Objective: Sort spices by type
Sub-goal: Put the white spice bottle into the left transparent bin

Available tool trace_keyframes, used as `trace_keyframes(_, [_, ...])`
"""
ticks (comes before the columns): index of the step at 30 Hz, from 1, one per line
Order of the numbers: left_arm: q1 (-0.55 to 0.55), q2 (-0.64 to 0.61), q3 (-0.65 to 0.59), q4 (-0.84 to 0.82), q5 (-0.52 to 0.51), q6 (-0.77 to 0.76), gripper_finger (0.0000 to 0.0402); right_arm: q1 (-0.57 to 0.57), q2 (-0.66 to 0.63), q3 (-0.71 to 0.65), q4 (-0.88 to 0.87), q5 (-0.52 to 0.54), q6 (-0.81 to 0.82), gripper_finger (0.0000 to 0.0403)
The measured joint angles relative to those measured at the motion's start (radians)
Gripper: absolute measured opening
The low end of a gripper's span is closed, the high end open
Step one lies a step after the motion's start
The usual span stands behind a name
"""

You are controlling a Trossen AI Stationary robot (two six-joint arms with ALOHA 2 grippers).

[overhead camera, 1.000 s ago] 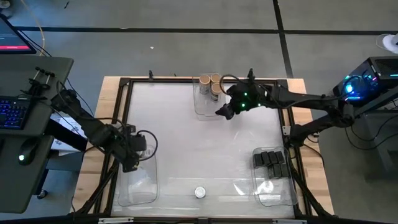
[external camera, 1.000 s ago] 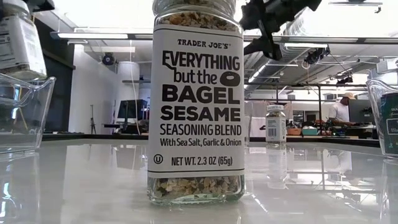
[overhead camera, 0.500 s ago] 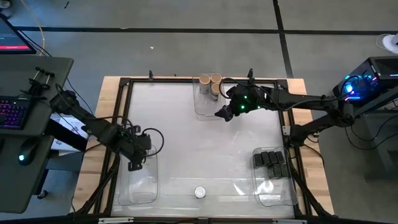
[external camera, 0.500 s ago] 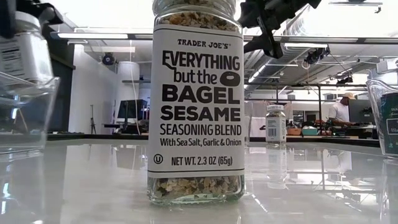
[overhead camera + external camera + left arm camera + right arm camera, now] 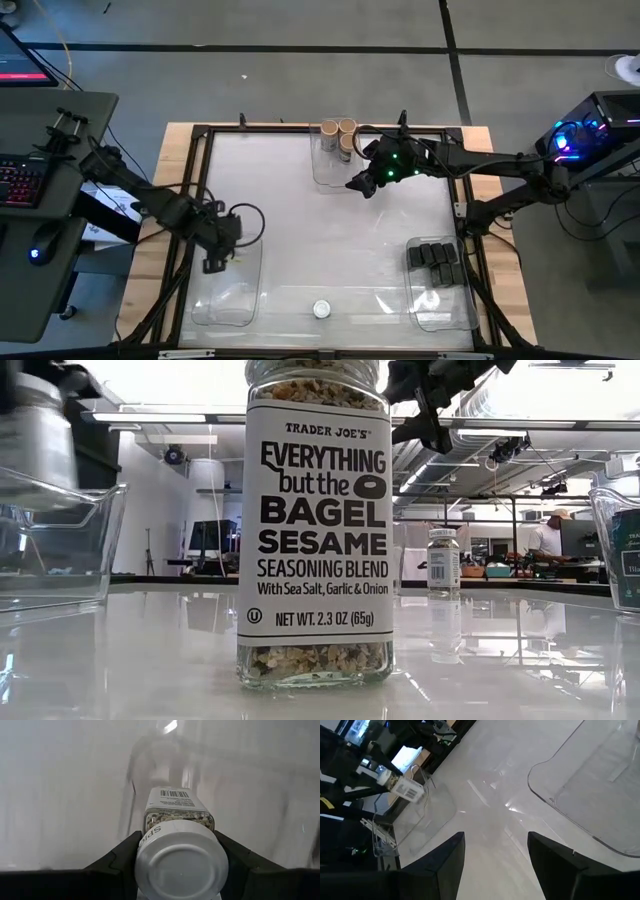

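My left gripper [image 5: 216,252] is shut on a white-lidded spice jar [image 5: 181,861], which hangs over the clear bin [image 5: 222,292] at the table's near left. A second white-lidded jar [image 5: 321,309] stands on its base near the front edge and fills the low view [image 5: 315,520]. Three tan-lidded jars [image 5: 338,130] stand in the far bin. Several black boxes [image 5: 435,258] lie in the near-right bin. My right gripper [image 5: 356,183] hovers open beside the far bin, nothing between its fingers [image 5: 452,857]. My left gripper pinches the jar at its white lid [image 5: 150,845], one finger on each side. The fingers come from above, pointing steeply down. The jar hangs below them, base downward and barcode label [image 5: 175,794] showing, over the bin; whether it touches the bin I cannot tell.
A dark frame [image 5: 200,135] rims the white tabletop, with open room in the middle [image 5: 330,240]. The right wrist view shows a clear bin wall [image 5: 580,805]. A small jar [image 5: 443,560] stands far off. A person [image 5: 548,538] is in the room behind.
My left gripper has barely moved, still shut on the jar. In the low view, the near-left bin's rim has shifted toward the right. My right gripper has kept still.
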Motion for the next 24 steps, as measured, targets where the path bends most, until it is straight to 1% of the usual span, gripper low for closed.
trace_keyframes(3, [-0.029,-0.002,0.009,-0.075,0.057,0.029,0.0168,0.0,0.0,0.0,0.0,0.0,-0.009,0.0212])
trace_keyframes(6, [-0.064,-0.002,-0.015,-0.073,0.102,0.092,0.0168,-0.001,0.0,0.0,0.0,0.0,-0.019,0.0212])
trace_keyframes(9, [-0.079,0.001,-0.054,-0.058,0.109,0.143,0.0168,-0.001,0.0,0.0,0.0,-0.001,-0.019,0.0212])
trace_keyframes(14, [-0.077,0.001,-0.121,-0.033,0.123,0.157,0.0168,-0.001,0.0,0.0,0.0,-0.001,-0.019,0.0212])
trace_keyframes(18, [-0.069,0.002,-0.175,0.039,0.157,0.18,0.0168,-0.001,0.0,0.0,0.0,0.004,-0.019,0.0212])
trace_keyframes(24, [-0.04,0.002,-0.225,0.058,0.152,0.18,0.0168,-0.001,0.0,0.0,0.0,0.009,-0.019,0.0212])
